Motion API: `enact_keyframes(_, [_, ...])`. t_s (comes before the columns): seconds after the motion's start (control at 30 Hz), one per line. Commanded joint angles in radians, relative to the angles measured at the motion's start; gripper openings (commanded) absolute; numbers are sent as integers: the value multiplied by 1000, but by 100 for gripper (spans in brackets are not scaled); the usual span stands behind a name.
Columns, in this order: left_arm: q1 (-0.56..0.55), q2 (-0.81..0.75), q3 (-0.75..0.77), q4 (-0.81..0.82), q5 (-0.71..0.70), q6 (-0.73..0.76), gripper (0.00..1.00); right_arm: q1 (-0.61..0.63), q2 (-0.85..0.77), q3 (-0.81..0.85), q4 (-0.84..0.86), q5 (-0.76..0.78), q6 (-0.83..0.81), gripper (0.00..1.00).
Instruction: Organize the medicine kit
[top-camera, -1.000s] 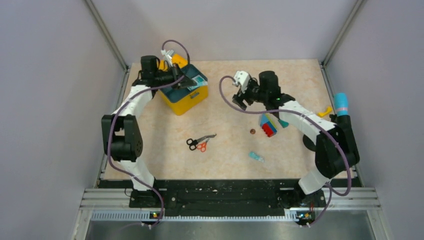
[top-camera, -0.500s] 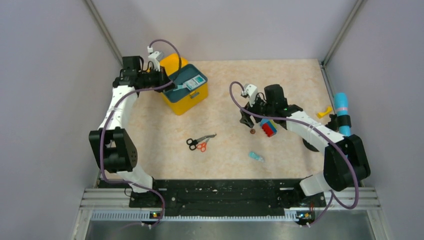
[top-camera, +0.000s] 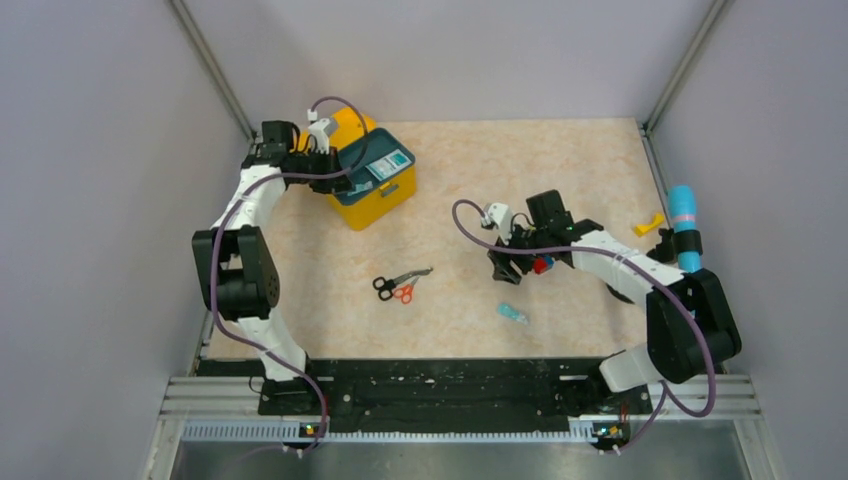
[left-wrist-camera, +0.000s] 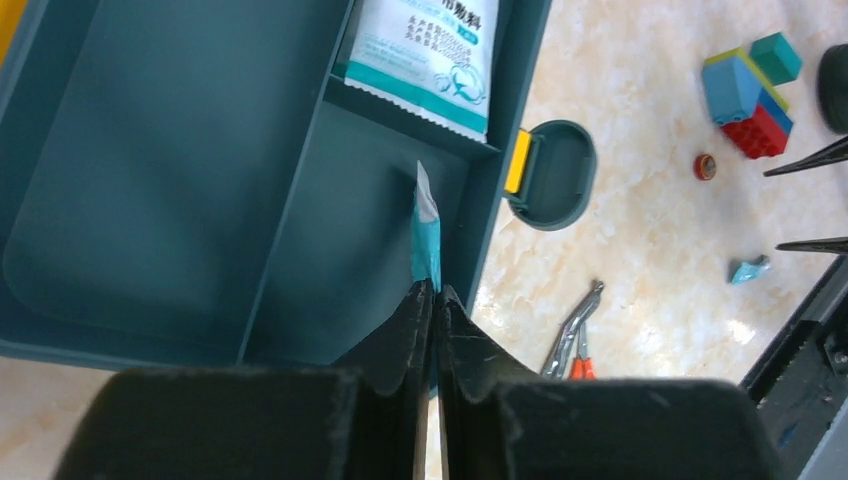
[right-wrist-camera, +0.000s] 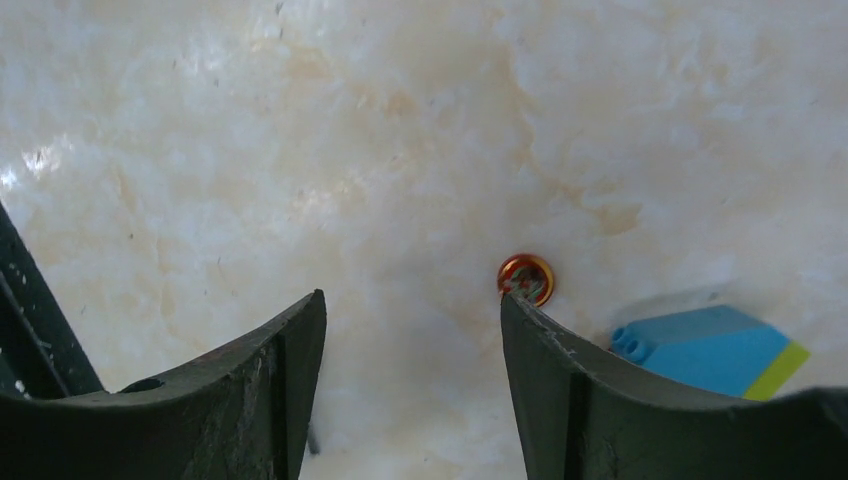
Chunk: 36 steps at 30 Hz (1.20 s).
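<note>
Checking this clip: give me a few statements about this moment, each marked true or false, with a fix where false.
1. The left hand pinches a teal sachet over the tray in the kit. True.
2. The right hand is shut. False: it is open and holds nothing, above the table beside a red disc.
3. The scissors lie in the kit. False: they lie on the table.
4. A white-and-teal packet lies in a tray compartment. True.

Medicine kit (top-camera: 383, 203) partly behind left arm (top-camera: 243, 201)
</note>
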Motion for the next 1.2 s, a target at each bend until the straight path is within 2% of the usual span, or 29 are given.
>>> enact_keyframes(0.0, [-2,21,52,22,-13,36,19,-7,-52,-53,-68,-15,-86,65])
enact_keyframes(0.03, [-2,17,52,19,-27,37,27,-6,-59,-66,-69,-4,-97,66])
enact_keyframes(0.13, [-3,-7,54,17,-63,35,40,-7,-69,-92,-88,15,-147,66])
enact_keyframes(0.2, [-3,-37,58,21,-93,15,65,-6,-73,-100,-119,23,-212,65])
enact_keyframes(0.23, [-2,-56,58,24,-95,10,68,-5,-76,-100,-140,27,-243,65])
enact_keyframes(0.4, [-2,-194,-32,125,-78,-75,69,-5,-87,-118,-206,46,-332,60])
enact_keyframes(0.5, [-1,-271,-86,226,-94,-190,69,-4,-74,-107,-226,44,-339,56])
enact_keyframes(0.63, [8,-296,-79,260,-71,-336,69,-4,-70,-97,-275,11,-392,52])
enact_keyframes(0.9, [10,-273,-57,269,-67,-350,68,10,-61,-112,-349,-42,-475,46])
enact_keyframes(1.17, [11,-263,-82,272,-95,-362,68,69,-56,-200,-278,2,-488,41])
